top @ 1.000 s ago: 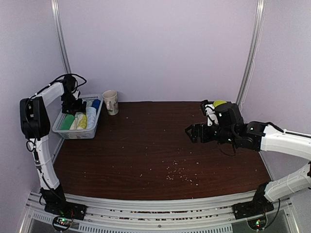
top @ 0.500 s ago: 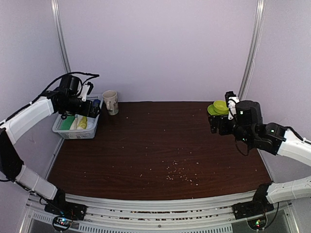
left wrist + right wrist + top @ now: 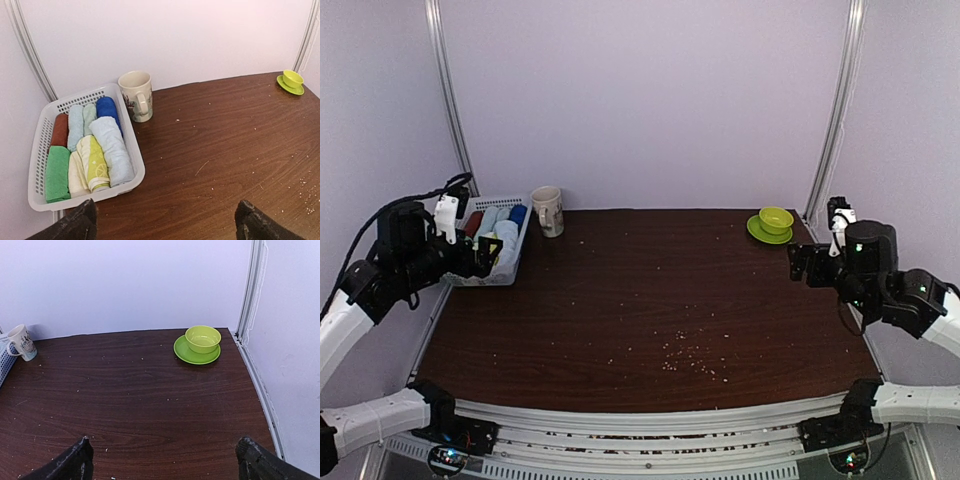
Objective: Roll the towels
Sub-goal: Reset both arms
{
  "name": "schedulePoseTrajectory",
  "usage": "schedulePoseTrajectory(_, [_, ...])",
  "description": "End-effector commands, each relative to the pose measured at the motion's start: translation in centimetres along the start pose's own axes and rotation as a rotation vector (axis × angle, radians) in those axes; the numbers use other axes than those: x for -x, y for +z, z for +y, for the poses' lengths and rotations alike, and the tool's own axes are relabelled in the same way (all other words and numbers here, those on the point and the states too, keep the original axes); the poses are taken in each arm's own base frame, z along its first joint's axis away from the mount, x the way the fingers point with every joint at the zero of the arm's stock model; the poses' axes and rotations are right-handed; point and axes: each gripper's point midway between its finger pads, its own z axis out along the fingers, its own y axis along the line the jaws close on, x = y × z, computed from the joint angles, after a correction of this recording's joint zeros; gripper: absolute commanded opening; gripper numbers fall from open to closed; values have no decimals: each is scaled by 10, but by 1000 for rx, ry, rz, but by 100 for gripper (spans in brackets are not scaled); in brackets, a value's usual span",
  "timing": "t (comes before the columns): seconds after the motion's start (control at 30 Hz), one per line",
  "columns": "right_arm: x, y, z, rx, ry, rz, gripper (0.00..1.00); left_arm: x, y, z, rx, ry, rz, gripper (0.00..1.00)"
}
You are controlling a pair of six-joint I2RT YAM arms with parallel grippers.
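Seen from above, the left gripper [image 3: 490, 256] is held at the far left corner of the table [image 3: 650, 300], in front of the near end of a white slatted basket [image 3: 490, 281] in which the towels [image 3: 498, 222] are packed as rolls. A mug [image 3: 548, 210] is stood just beside the basket's far right corner. The right gripper [image 3: 798, 264] is raised near the table's right edge, and a green bowl [image 3: 776, 217] is set on a saucer [image 3: 760, 231] at the far right corner. Pale crumbs [image 3: 690, 358] are scattered over the dark wood. From the left wrist, both fingers [image 3: 75, 226] are shown spread wide at the bottom of the view, with nothing held between them. The pale blue-white towel [image 3: 112, 150] is laid rolled along the basket's right wall. The yellow-green towel [image 3: 98, 162] with white print is tucked against its left side at the near end. Green, cream, reddish-brown, pale teal and dark blue rolls [image 3: 57, 172] are packed around them. From the right wrist, that gripper's fingers [image 3: 75, 462] are likewise seen set far apart and empty above bare table. Bowl and saucer are seen ahead near the far right corner, well apart from the fingers.
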Motion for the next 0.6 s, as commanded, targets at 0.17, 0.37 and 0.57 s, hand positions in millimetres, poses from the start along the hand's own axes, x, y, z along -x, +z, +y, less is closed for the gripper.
schedulePoseTrajectory(0.17, [12, -26, -19, 28, 70, -91, 100, -8, -3, 6, 29, -7, -30, 98])
schedulePoseTrajectory(0.37, [18, -37, -25, 40, 90, -116, 100, -5, -9, 10, 53, -9, -55, 98])
schedulePoseTrajectory(0.57, [19, -44, -25, 74, 92, -132, 100, 0, -18, 17, 90, -21, -94, 98])
